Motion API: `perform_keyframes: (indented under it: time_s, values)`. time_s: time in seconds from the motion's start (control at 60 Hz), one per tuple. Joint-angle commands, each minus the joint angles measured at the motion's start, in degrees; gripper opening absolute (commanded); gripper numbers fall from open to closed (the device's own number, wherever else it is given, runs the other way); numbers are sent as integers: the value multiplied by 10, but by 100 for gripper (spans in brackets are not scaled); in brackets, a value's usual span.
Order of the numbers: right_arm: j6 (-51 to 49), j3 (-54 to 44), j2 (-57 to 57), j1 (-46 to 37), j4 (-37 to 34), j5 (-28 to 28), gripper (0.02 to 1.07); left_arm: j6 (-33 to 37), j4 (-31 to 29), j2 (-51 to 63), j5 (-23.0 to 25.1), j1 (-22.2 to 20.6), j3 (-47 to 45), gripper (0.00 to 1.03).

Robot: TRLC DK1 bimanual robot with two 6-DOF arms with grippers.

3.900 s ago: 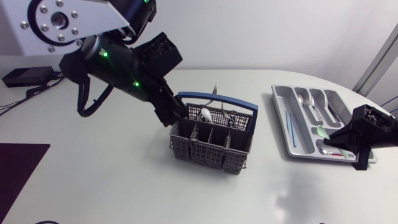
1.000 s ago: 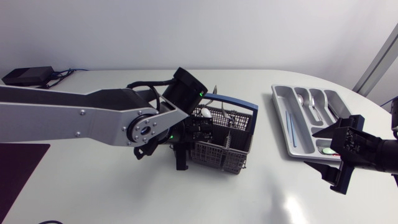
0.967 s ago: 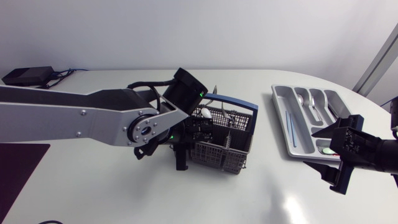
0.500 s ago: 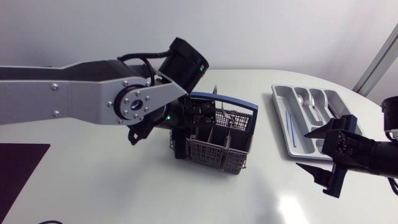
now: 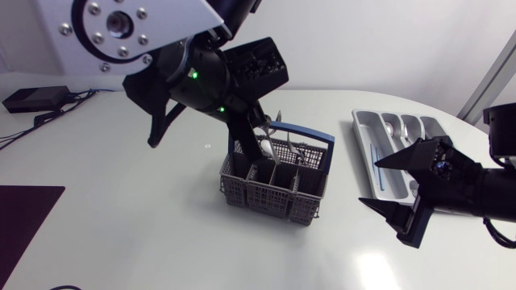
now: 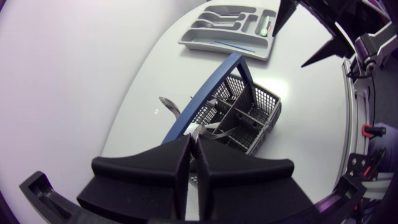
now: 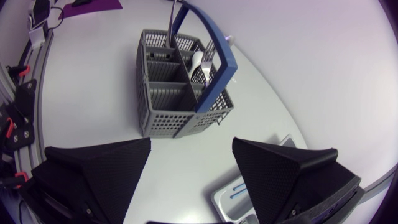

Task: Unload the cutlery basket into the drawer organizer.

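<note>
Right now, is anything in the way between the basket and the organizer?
Yes. The right gripper, open, is in the gap between the basket and the organizer, by the organizer's near corner. Nothing else visible lies between them.

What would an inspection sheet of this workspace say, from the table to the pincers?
Surface: white table, glossy.
Job's things: grey basket mid-table, cutlery standing in it; organizer by the right arm, spoons lying in it.
Clutter: black box at the far left corner; dark mat at the left edge.
Pincers: left pincer just above the basket, shut on what looks like a silver utensil; right pincer wide open and empty, between basket and organizer.
Cables: cables run from the box.
Surroundings: white wall behind the table, metal post at the right edge.
</note>
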Motion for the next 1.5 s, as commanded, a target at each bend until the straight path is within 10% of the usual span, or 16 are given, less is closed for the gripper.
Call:
perform_keyframes:
  time_s: [0.0, 0.483, 0.9, 1.317, 1.483]
  values:
    - [82, 26, -14, 38, 1, 13, 96, -80, -16, -9, 8, -7, 17, 4]
    - [271, 105, 101, 275, 77, 158, 85, -325, -117, 81, 142, -5, 105, 3]
    - [295, 153, 195, 313, 101, 223, 29, -352, -132, 91, 176, 17, 130, 3]
    - [295, 145, 205, 311, 102, 201, 9, -359, -139, 85, 229, 42, 130, 4]
    - [291, 138, 204, 312, 97, 195, 8, -363, -137, 77, 241, 54, 131, 26]
